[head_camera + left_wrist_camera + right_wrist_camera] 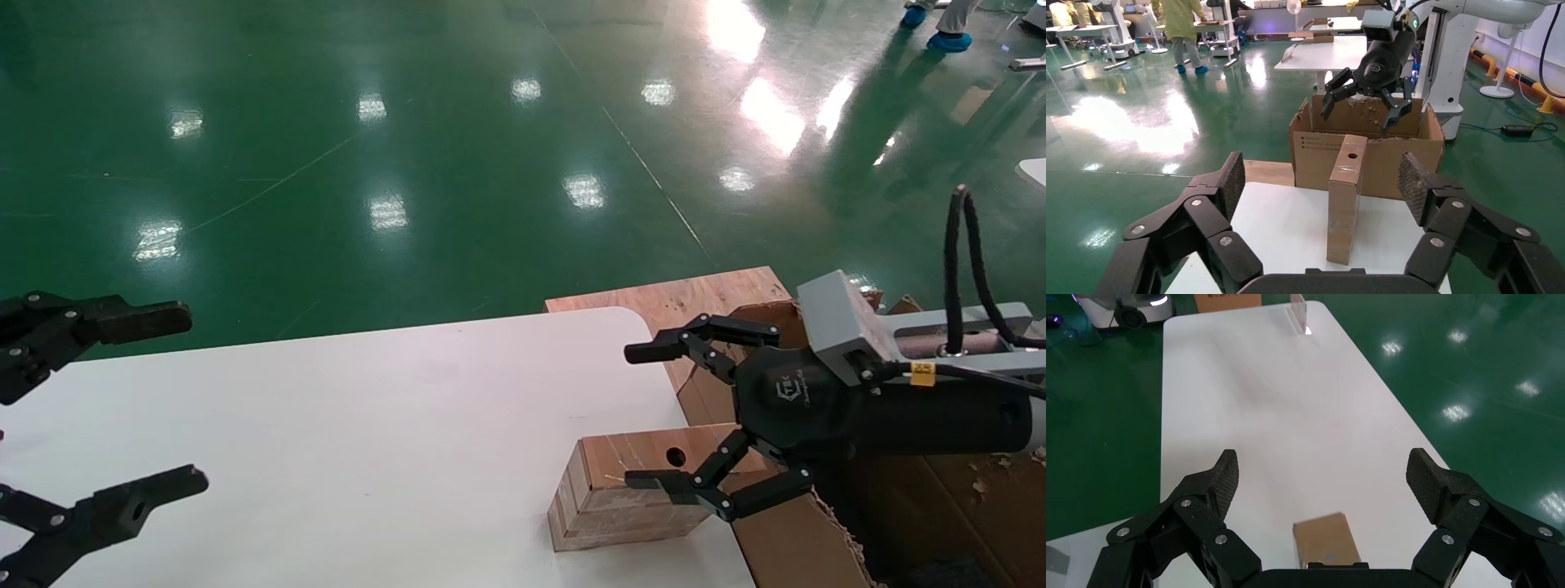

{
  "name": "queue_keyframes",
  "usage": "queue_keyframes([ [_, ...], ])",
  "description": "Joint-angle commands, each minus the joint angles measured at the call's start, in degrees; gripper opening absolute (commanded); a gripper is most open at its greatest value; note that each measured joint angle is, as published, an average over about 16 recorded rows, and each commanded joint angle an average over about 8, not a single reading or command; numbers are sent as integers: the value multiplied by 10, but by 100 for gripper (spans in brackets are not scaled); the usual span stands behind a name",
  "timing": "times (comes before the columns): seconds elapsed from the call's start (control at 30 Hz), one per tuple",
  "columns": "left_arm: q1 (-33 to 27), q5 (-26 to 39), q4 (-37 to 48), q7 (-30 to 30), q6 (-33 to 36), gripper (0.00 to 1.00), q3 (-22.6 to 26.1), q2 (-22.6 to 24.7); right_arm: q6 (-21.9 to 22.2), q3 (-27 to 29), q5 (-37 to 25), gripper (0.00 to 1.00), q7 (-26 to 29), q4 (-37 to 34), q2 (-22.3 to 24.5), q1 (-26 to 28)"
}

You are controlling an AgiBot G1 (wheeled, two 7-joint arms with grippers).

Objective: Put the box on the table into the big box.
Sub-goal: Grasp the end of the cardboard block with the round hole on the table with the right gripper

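Note:
The box [609, 490] rests on the white table [368, 425] at its right edge, hole facing up, right beside the big box [784, 543]. My right gripper [643, 416] is open and empty, hovering above the box's end nearest the big box, not touching it. In the right wrist view the box [1324, 539] lies below, between the spread fingers [1220, 478]. My left gripper [184, 398] is open and empty over the table's left side. In the left wrist view the box [1344, 202] stands in front of the big box [1315, 162], with the right gripper [1364, 101] above them.
A bare plywood board [686, 296] lies beyond the table's rounded corner, under the big box. Shiny green floor [409, 163] surrounds the table. The left wrist view shows people [1184, 30], other tables and a white robot base [1453, 67] far behind.

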Motion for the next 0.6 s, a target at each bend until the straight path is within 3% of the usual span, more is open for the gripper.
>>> queue_keyframes([
  [0.03, 0, 0, 0, 0, 0, 0, 0, 0, 0, -10, -1, 100, -7, -9, 3, 3],
  [0.6, 0, 0, 0, 0, 0, 0, 0, 0, -4, -117, 0, 100, -77, -102, -18, 44],
])
